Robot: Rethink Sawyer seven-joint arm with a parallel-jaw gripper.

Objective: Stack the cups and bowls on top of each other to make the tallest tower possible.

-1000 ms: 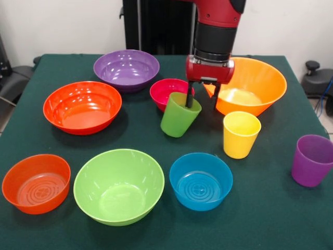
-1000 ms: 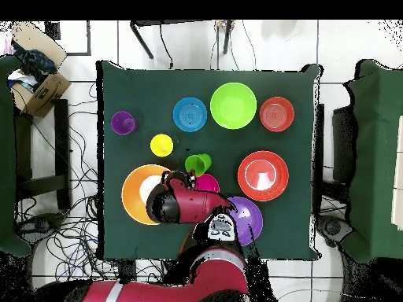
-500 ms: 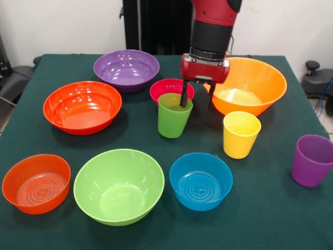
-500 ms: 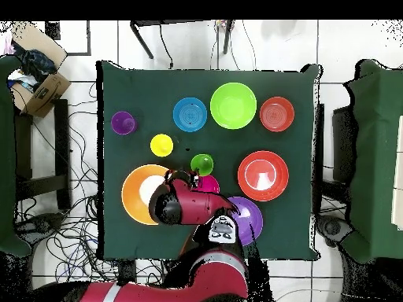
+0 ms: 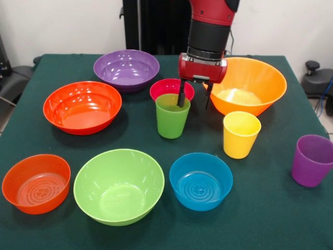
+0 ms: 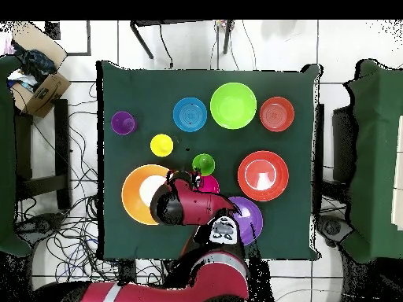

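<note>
Hovering our tool (image 5: 193,99) over the green cup (image 5: 172,115), we see its prongs spread astride the rim's right side; the cup stands upright on the tabletop (image 5: 270,208), axis vertical, directly beneath.

glossy plastic bowls (image 5: 82,106), matt cloth table (image 5: 270,208)

Overhead: arm (image 6: 189,206) covers most of small pink bowl (image 6: 209,185), part of purple bowl (image 6: 249,218). Front: purple cup (image 5: 312,160) clipped by right edge.
</note>
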